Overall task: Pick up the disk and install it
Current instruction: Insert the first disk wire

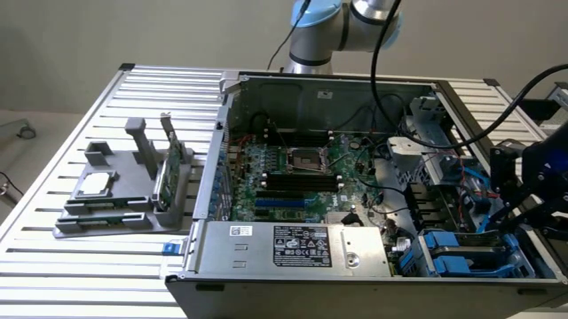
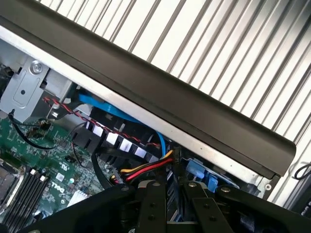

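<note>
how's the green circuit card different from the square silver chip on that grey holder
The green circuit card stands on edge in a slot, while the square silver chip lies flat. The card is green, long and thin, and the chip is silver-grey and square. The card sits nearer the computer case than the chip does. Both rest on the grey holder on the slatted table, outside the case.

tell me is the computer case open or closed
Open. The computer case has no cover over it, and the motherboard and the cables inside are in plain view from above.
</note>
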Motion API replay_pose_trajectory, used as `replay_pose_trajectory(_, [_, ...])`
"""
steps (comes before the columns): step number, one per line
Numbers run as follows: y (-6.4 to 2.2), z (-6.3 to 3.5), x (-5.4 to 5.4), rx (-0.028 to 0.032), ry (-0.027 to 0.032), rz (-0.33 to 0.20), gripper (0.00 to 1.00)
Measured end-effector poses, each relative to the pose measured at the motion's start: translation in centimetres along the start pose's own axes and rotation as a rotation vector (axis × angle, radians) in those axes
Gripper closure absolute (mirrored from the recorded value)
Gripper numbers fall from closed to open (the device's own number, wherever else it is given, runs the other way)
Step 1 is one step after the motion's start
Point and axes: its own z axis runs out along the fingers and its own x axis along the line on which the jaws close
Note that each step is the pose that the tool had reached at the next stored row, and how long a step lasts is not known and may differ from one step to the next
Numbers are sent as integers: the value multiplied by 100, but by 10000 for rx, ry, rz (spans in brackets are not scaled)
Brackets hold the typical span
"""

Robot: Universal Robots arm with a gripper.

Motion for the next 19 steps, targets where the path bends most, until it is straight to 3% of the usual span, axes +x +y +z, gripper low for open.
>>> replay_pose_trajectory(10, [20,1,-22,68,36,46,78])
replay_pose_trajectory(11, [18,0,-25,75,38,53,71])
replay_pose_trajectory(19, [10,7,-68,114,59,71,71])
